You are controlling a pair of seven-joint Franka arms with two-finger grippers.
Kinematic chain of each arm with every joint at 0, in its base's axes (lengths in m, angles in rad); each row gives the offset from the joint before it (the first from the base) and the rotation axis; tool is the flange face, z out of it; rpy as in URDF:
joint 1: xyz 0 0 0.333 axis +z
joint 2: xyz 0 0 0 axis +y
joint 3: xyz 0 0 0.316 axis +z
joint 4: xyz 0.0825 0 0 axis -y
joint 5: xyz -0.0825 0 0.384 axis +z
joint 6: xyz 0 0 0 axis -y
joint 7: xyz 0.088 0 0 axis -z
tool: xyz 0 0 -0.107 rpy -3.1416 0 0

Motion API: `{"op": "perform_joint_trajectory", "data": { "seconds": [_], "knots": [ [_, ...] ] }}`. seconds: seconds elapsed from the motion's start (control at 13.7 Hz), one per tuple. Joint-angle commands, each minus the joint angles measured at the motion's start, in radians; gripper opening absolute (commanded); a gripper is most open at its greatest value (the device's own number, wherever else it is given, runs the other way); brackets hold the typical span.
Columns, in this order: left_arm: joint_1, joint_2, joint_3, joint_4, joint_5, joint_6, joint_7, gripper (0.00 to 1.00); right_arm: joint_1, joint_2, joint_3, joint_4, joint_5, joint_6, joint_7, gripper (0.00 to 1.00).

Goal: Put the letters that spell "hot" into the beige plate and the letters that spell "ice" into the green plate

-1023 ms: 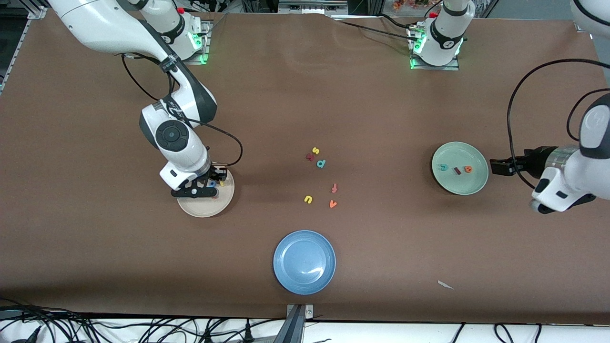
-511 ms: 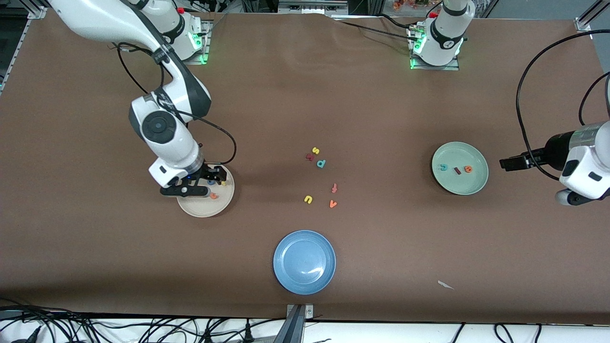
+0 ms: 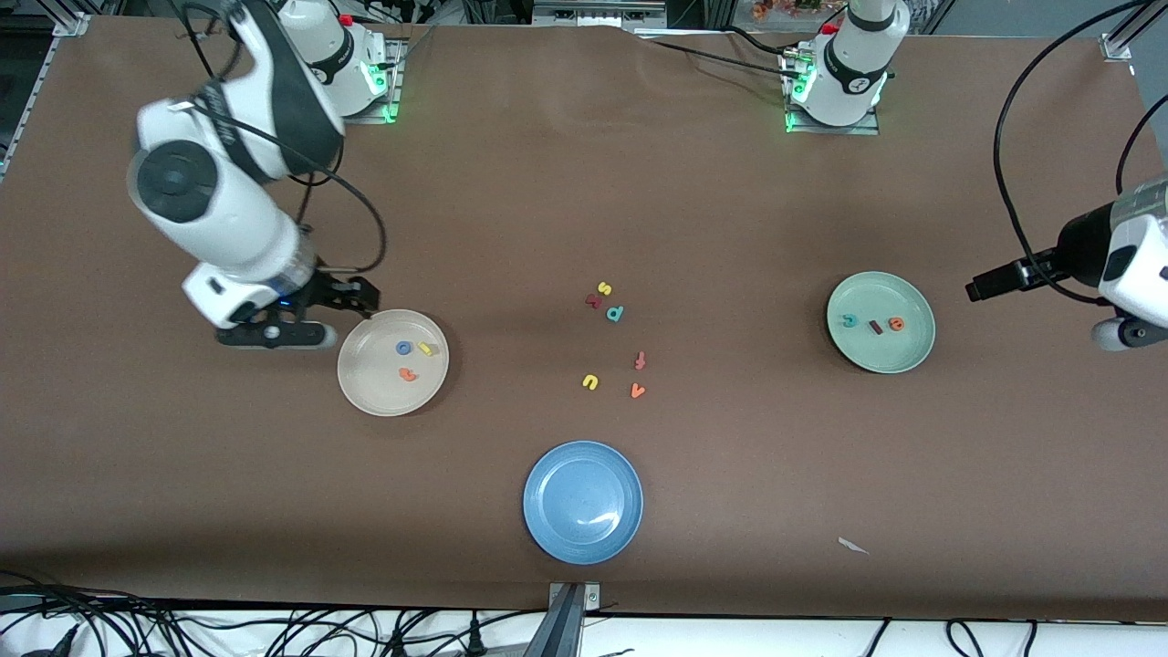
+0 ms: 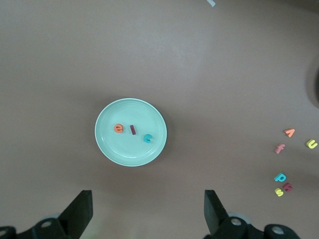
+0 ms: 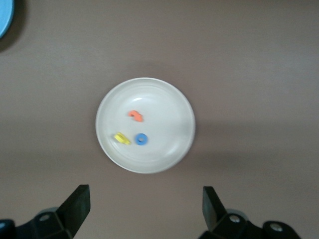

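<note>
We see the right gripper (image 3: 351,297), jaws spread and empty, has lifted off the round cream-beige plate (image 3: 367,383), which holds the yellow h (image 3: 425,348), blue ring o (image 3: 403,347) and orange t (image 3: 408,373). Bare brown tabletop (image 3: 511,201) surrounds the pale mint-green plate (image 3: 903,358) carrying the teal c (image 3: 849,320), dark red i (image 3: 876,327) and orange e (image 3: 897,323). The left gripper (image 3: 975,292), wide open, has drawn back.

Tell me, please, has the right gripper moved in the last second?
Yes. The right gripper has left the beige plate, backing toward its arm's base.
</note>
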Motion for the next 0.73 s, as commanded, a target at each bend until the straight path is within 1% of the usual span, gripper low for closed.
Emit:
{"op": "perform_joint_trajectory", "data": {
  "seconds": [0.0, 0.22, 0.37, 0.44, 0.51, 0.58, 0.66],
  "knots": [
    [-0.028, -0.109, 0.027, -0.113, -0.033, 0.049, 0.026, 0.99, -0.004, -0.061, -0.105, 0.046, 0.063, -0.123, -0.182, 1.0],
    [-0.062, -0.142, 0.035, -0.119, -0.033, 0.049, 0.025, 0.99, -0.003, -0.136, -0.201, 0.051, 0.069, -0.204, -0.261, 1.0],
    [-0.143, -0.157, 0.127, -0.122, -0.056, 0.047, 0.026, 0.99, -0.003, -0.165, -0.239, 0.053, 0.067, -0.217, -0.264, 1.0],
    [-0.139, -0.172, 0.129, -0.134, -0.064, 0.047, 0.026, 0.99, -0.003, -0.175, -0.253, 0.053, 0.06, -0.217, -0.267, 1.0],
    [-0.11, -0.18, 0.118, -0.14, -0.065, 0.047, 0.049, 0.99, -0.003, -0.175, -0.267, 0.056, 0.06, -0.223, -0.267, 1.0],
    [-0.072, -0.182, 0.068, -0.142, -0.064, 0.047, 0.077, 0.99, -0.003, -0.175, -0.268, 0.066, 0.06, -0.227, -0.268, 1.0],
    [-0.056, -0.18, 0.049, -0.142, -0.059, 0.047, 0.081, 0.99, -0.004, -0.169, -0.267, 0.075, 0.058, -0.238, -0.276, 1.0]
  ]
}}
